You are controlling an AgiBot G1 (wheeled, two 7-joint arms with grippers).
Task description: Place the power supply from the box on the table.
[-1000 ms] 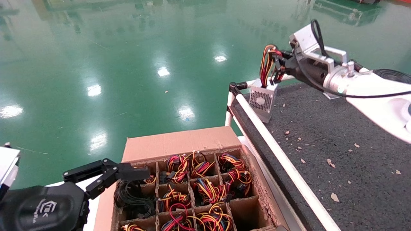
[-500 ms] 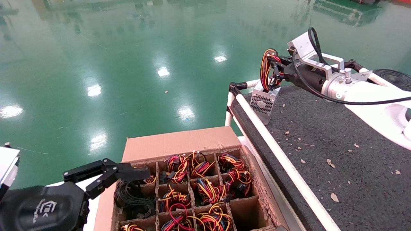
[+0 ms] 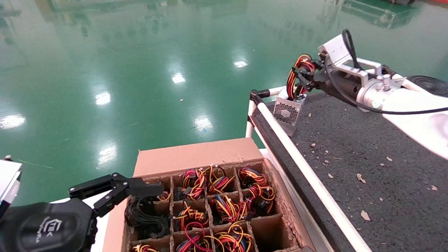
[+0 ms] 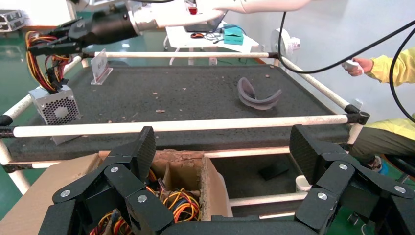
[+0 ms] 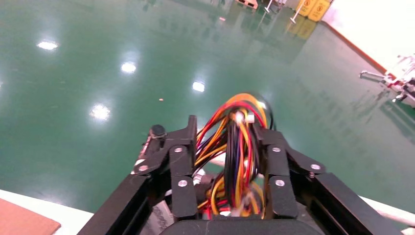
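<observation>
The power supply (image 3: pixel 288 111) rests tilted on the far left corner of the table (image 3: pixel 367 140), fan grille toward the box. Its looped wire bundle (image 3: pixel 297 75) stands up from it. My right gripper (image 3: pixel 303 75) is shut on that bundle; in the right wrist view the wires (image 5: pixel 235 147) fill the gap between both fingers. The box (image 3: pixel 196 154) sits below the table's left edge, most of its cells full of coloured wires. My left gripper (image 3: pixel 129 190) hangs open over the box's left side, holding nothing, as the left wrist view (image 4: pixel 222 142) also shows.
A white pipe rail (image 3: pixel 308 175) runs along the table's left edge. Farther along the table lie a grey curved part (image 4: pixel 258 95) and a clear sign holder (image 4: pixel 100 66). Cardboard crumbs dot the tabletop. A person in yellow (image 4: pixel 391 68) is beyond the table's end.
My right gripper dipped a little and drifted to the right, pulling the wire loop with it. The silver casing stayed at the table corner. The left arm did not move.
</observation>
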